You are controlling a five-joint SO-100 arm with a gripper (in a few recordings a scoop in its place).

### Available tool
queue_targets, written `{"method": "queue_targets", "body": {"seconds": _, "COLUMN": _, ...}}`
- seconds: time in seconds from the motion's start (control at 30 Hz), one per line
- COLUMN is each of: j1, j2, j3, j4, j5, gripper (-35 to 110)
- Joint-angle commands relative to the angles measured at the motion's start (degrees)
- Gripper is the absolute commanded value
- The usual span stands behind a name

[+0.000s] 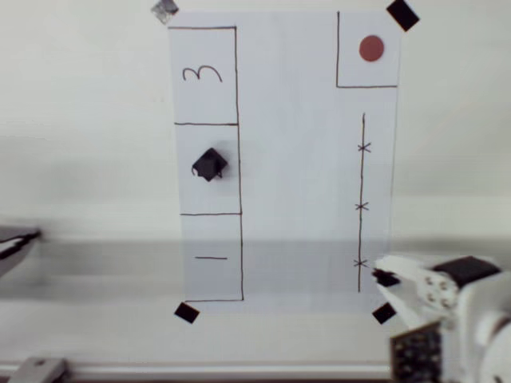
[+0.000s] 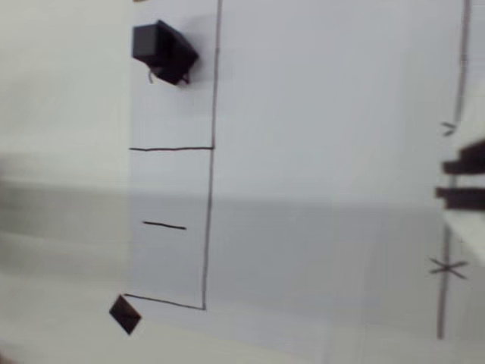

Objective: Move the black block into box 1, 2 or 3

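In the overhead view, one white paper sheet point(image 1: 295, 159) is seen lying on the table point(image 1: 80, 120), held by four tape squares, one at each corner; three are black and the one at the top left looks grey. Three outlined rectangles are stacked along the sheet's left edge: one marked "3" point(image 1: 204, 74) at the top, the box point(image 1: 209, 191) in the middle, and one marked "1" point(image 1: 212, 258) at the bottom. One black block point(image 1: 209, 164) is seen resting inside the box, turned cornerwise, its number hidden beneath it. One drawn square with one red dot point(image 1: 371, 49) occupies the sheet's top right corner, and one vertical line with three crosses point(image 1: 362, 203) runs below it. The hand point(image 1: 386, 278) is seen near the sheet's bottom right corner, well apart from the block; whether it is open cannot be told. In the wrist view, one black block point(image 2: 162, 50) is seen at the top left, above the "1" rectangle point(image 2: 168, 225), and one tape square point(image 2: 125, 314) lies at the sheet's corner.
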Motion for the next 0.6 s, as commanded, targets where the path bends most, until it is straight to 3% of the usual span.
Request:
{"method": "queue_targets", "body": {"seconds": 0.0, "j1": -1.93, "j2": 12.83, "j3": 10.2, "j4": 0.53, "j5": -0.79, "gripper": 0}}
{"method": "queue_targets", "body": {"seconds": 0.57, "j1": -0.53, "j2": 46.85, "j3": 40.78, "j4": 0.62, "j5": -4.22, "gripper": 0}}
